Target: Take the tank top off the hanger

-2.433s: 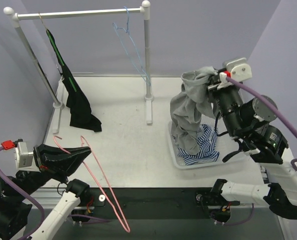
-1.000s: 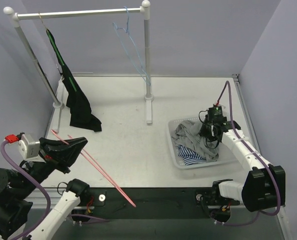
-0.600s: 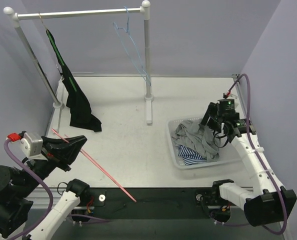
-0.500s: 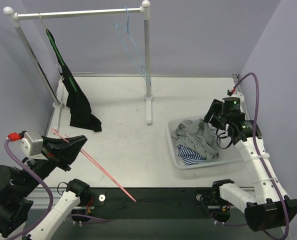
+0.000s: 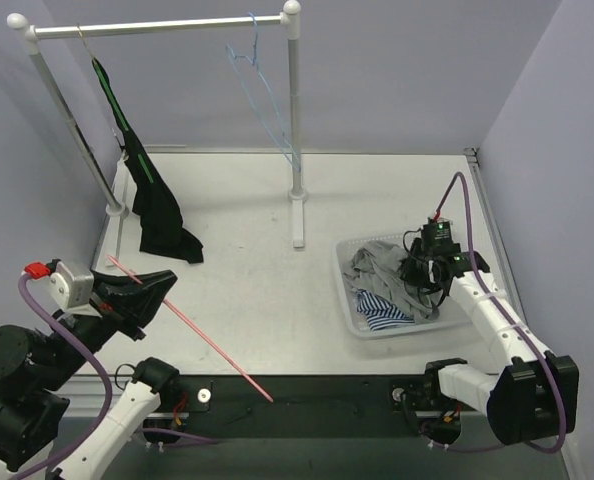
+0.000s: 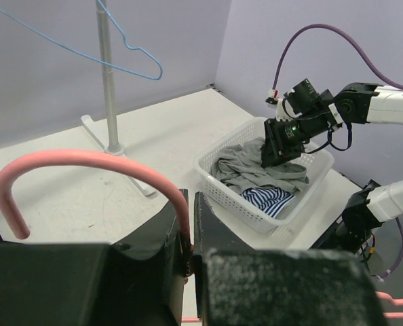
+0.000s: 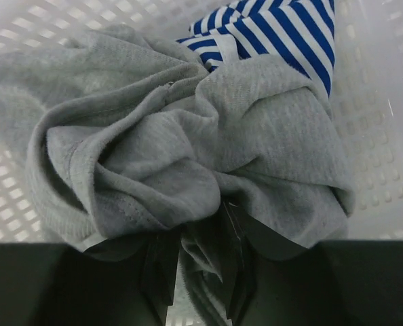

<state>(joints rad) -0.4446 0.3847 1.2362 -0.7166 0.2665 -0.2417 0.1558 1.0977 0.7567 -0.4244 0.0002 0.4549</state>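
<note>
Right gripper (image 7: 200, 272) sits low in the white basket (image 7: 385, 122), jaws part open at the grey tank top (image 7: 188, 149); left gripper (image 6: 188, 238) is clamped on the hook of the pink hanger (image 6: 86, 157), which is bare and well apart from the basket; judged step: removal complete, garment being deposited; next move calls for parting the right jaws fully and lifting straight clear, so that no fold trails over the rim; tank top appearance: soft grey knit, bunched in deep folds, lying on a blue-and-white striped garment (image 7: 276, 34) inside the basket.
</note>
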